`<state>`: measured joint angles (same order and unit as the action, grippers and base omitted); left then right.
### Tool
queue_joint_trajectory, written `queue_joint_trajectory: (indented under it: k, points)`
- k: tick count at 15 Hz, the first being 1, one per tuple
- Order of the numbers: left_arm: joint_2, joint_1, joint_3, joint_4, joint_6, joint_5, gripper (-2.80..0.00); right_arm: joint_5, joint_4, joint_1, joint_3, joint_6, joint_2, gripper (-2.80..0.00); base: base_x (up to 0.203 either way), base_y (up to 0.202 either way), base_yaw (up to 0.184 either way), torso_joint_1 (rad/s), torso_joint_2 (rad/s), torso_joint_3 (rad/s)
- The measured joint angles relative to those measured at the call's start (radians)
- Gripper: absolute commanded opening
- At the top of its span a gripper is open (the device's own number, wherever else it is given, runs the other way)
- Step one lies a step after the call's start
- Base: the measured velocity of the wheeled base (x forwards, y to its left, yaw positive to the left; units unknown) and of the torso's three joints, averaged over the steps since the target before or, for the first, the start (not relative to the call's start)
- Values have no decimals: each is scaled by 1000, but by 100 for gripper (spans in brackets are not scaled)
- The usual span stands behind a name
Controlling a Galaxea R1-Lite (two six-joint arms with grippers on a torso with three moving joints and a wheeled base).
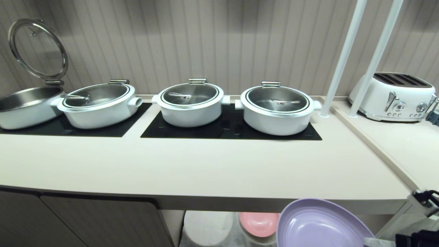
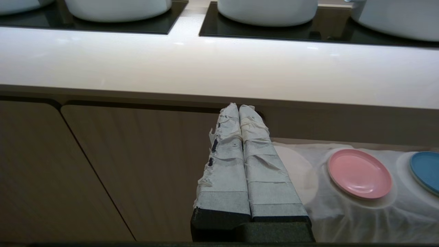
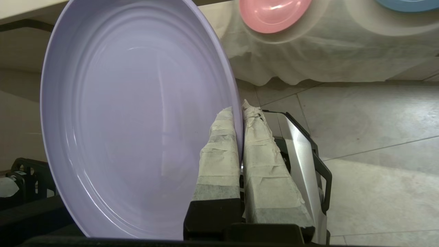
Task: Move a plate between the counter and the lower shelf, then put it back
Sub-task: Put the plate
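Note:
The lilac plate hangs in the air below and in front of the counter's front edge, at the lower right of the head view. My right gripper is shut on the plate's rim, one taped finger inside the rim and one outside. The lower shelf, draped in white cloth, lies beneath the counter, beyond the plate. My left gripper is shut on nothing and is parked in front of the cabinet door, left of the shelf.
A pink plate and a blue plate rest on the shelf cloth. Three lidded white pots and an open one stand on the black hob panels. A toaster sits at the right behind two white poles.

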<state>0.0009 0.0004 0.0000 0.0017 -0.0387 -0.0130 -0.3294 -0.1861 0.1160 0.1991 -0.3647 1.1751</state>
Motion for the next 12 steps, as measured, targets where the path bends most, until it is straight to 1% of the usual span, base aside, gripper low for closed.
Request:
queue_joint_trajectory:
  k: [12]
  points:
    - [0,0,0,0,0,0,-280,0,1,0,-4,0,0,-280,0,-191,1,2,1,2]
